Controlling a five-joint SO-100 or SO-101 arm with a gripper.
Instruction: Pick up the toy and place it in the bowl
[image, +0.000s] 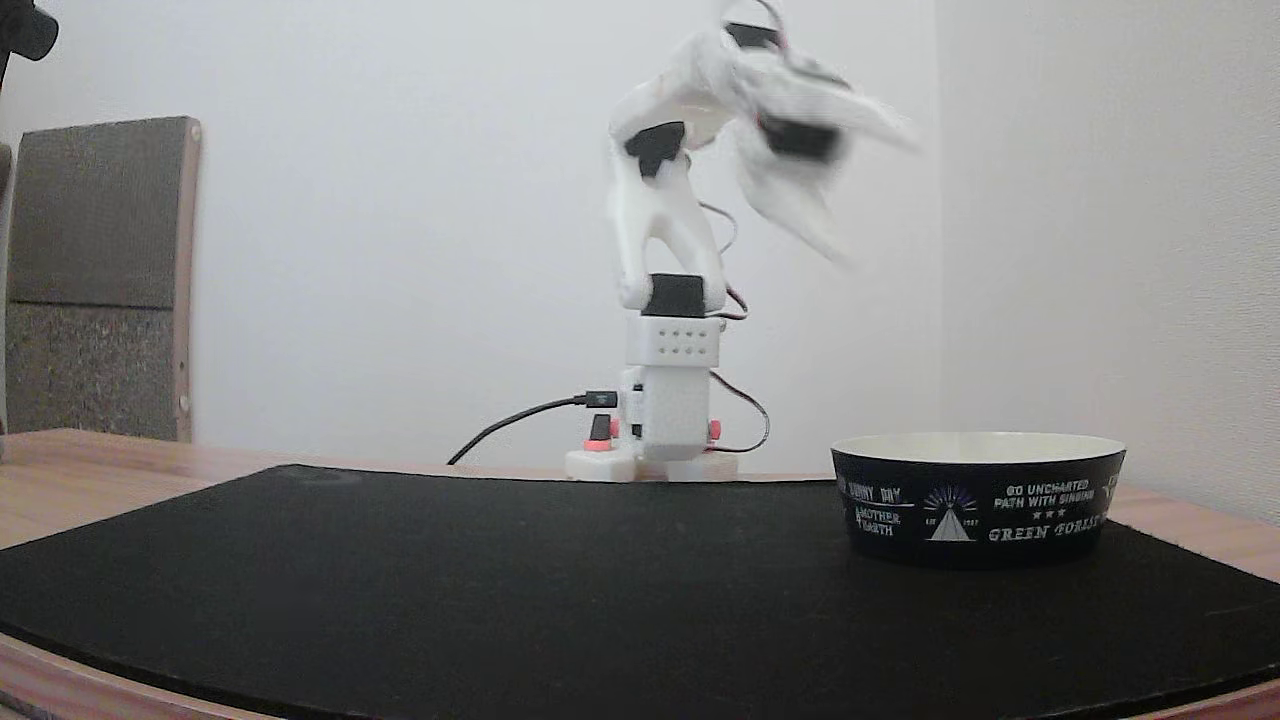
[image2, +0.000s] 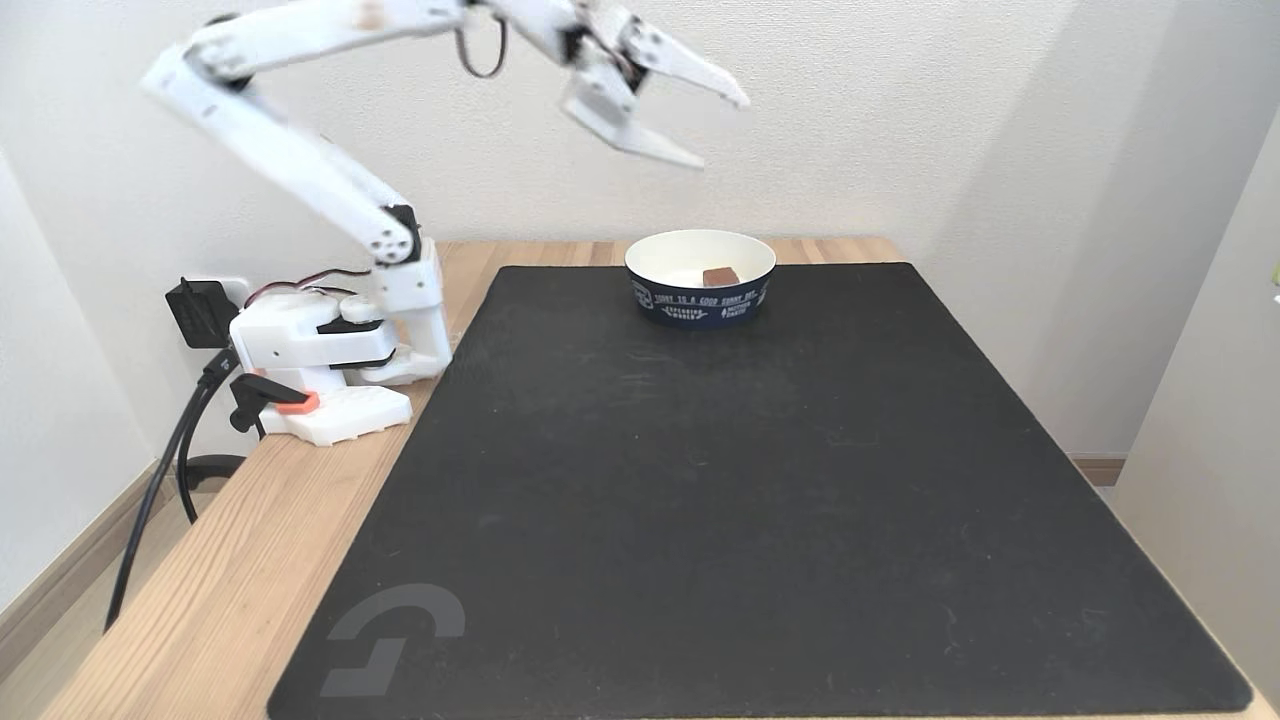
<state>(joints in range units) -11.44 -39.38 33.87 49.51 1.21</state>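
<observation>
The toy (image2: 720, 276), a small red-brown block, lies inside the bowl (image2: 700, 300) at the far edge of the black mat. In the low fixed view the bowl (image: 978, 500) stands at the right, black outside with white print and a cream rim, and its wall hides the toy. My gripper (image2: 722, 132) hangs high in the air above the bowl, open and with nothing between its fingers. In the low fixed view the gripper (image: 880, 195) is a motion-blurred shape above and left of the bowl.
A large black mat (image2: 760, 480) covers most of the wooden table (image2: 220, 590). The arm's base (image2: 330, 350) sits at the table's left side with cables running off the edge. Walls stand close behind and to the right. A grey panel with a wooden edge stands at the left.
</observation>
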